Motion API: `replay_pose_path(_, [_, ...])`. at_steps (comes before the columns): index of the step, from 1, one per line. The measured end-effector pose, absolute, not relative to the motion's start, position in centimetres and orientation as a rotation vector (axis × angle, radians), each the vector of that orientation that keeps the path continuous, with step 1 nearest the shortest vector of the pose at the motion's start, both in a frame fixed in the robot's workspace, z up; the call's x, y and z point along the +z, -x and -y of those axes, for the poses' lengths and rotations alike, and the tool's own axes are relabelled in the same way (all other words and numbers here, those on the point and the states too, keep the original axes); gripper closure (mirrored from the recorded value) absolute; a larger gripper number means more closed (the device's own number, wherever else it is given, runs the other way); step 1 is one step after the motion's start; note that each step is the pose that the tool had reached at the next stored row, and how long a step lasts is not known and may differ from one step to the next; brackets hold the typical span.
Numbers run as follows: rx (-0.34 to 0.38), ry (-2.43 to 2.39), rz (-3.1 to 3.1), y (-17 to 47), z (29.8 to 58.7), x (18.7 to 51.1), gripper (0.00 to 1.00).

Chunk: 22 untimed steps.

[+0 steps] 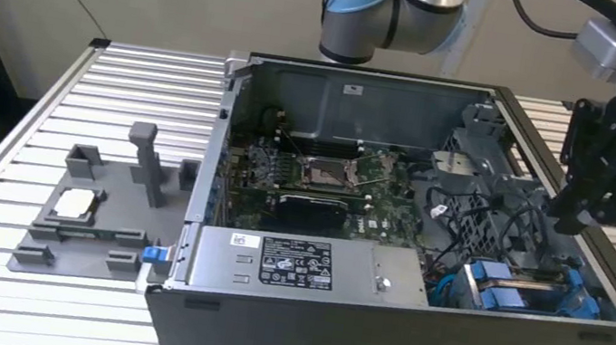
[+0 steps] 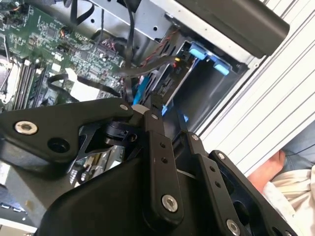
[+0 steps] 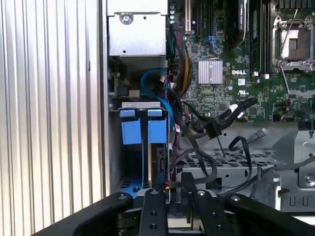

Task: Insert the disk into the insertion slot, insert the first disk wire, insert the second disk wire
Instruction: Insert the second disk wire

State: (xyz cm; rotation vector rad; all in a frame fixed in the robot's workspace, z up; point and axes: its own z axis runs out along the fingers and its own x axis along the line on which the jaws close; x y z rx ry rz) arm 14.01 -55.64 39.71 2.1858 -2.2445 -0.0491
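The disk (image 1: 530, 281) stands on edge in the insertion slot (image 1: 584, 305), between bright blue tabs at the case's corner on the exterior view's right. In the first wrist view the disk (image 3: 160, 162) sits below the slot's blue tabs (image 3: 130, 132). My black gripper (image 1: 568, 219) hangs above the case's side wall over the slot, its fingers drawn together and nothing seen between them; it also appears in both wrist views (image 3: 174, 192) (image 2: 150, 105). A black wire with a plug (image 3: 212, 130) and a thinner wire with a silver tip (image 3: 260, 132) lie loose beside the bay.
The open case (image 1: 382, 330) holds a motherboard (image 1: 325, 180) and a grey labelled power-supply box (image 1: 294, 267). A grey fixture (image 1: 93, 218) sits on the slatted table at the exterior view's left. A person's hand (image 2: 268, 172) shows beside the table.
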Motion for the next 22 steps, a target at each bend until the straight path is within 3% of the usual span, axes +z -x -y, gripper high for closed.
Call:
replay_pose_path(14, [-0.027, -2.194, 2.247, -11.2, 52.3, 39.5, 0.73])
replay_pose_path(22, [0.051, -2.188, 2.214, -10.4, 51.0, 39.3, 0.73])
